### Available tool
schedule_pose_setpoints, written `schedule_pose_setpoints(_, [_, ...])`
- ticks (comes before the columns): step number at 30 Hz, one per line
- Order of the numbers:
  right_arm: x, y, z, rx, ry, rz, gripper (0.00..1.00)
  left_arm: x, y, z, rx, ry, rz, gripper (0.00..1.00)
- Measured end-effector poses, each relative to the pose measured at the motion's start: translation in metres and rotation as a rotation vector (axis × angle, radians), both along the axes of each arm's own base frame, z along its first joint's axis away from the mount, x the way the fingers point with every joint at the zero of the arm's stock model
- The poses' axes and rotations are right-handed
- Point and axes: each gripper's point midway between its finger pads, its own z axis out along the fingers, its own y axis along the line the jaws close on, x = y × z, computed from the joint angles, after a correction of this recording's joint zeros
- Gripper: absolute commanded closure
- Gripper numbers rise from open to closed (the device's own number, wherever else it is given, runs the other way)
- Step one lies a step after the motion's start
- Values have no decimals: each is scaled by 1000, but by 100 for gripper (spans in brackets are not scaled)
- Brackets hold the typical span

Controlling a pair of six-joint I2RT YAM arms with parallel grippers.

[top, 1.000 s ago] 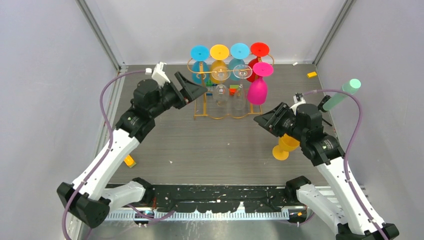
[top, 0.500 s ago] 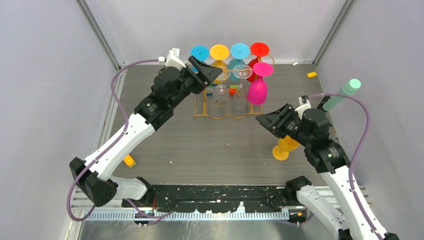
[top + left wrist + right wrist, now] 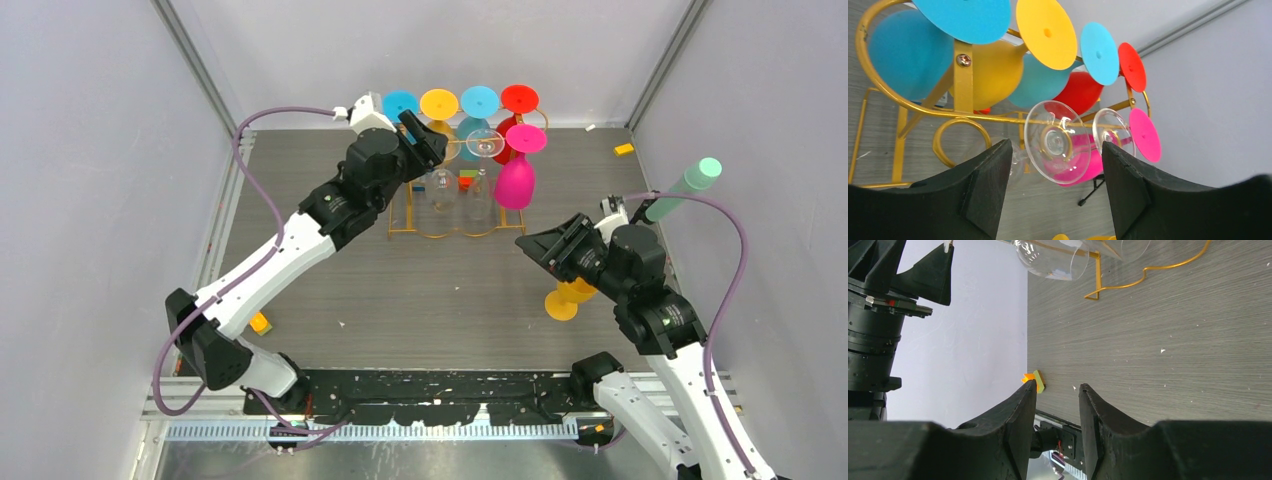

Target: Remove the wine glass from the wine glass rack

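Left tool (image 3: 424,138) open wide, fingers (image 3: 985,190) well parted, nothing clamped. It is up at the left front of the wine glass rack (image 3: 440,234), level with the gold oval top frame

Left wrist view: the round foot of a clear wine glass (image 3: 1058,142) sits in line with the gap between the tips. I cannot tell whether either finger touches it. This glass hangs upside down in the rack's front row, foot up, bowl down

Second clear glass (image 3: 1113,131) hangs just beside it on the right, then a pink glass (image 3: 515,182) at the right end. Back row, left to right: blue glass (image 3: 400,105), yellow glass (image 3: 439,103), light blue glass (image 3: 479,101), red glass (image 3: 519,98), all hung foot up. The rack stands on the grey tabletop (image 3: 420,290) near the far wall

Right tool (image 3: 532,244) is to the right of the rack and apart from it; fingers (image 3: 1018,420) parted by a narrow gap, holding nothing

I note an orange-yellow glass (image 3: 562,300) on the tabletop below the right arm, partly hidden, and a small orange block (image 3: 259,321) beside the left arm
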Motion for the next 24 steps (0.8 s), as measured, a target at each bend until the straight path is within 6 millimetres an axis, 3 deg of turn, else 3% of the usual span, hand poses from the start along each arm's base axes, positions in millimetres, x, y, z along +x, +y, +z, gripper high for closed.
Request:
schedule_pose_setpoints(17, [-4, -1, 2, -7, -13, 12, 58, 15, 0, -6, 48, 2, 54, 33])
schedule_pose_setpoints(24, [-5, -1, 2, -8, -12, 13, 58, 19, -4, -16, 57, 18, 52, 46])
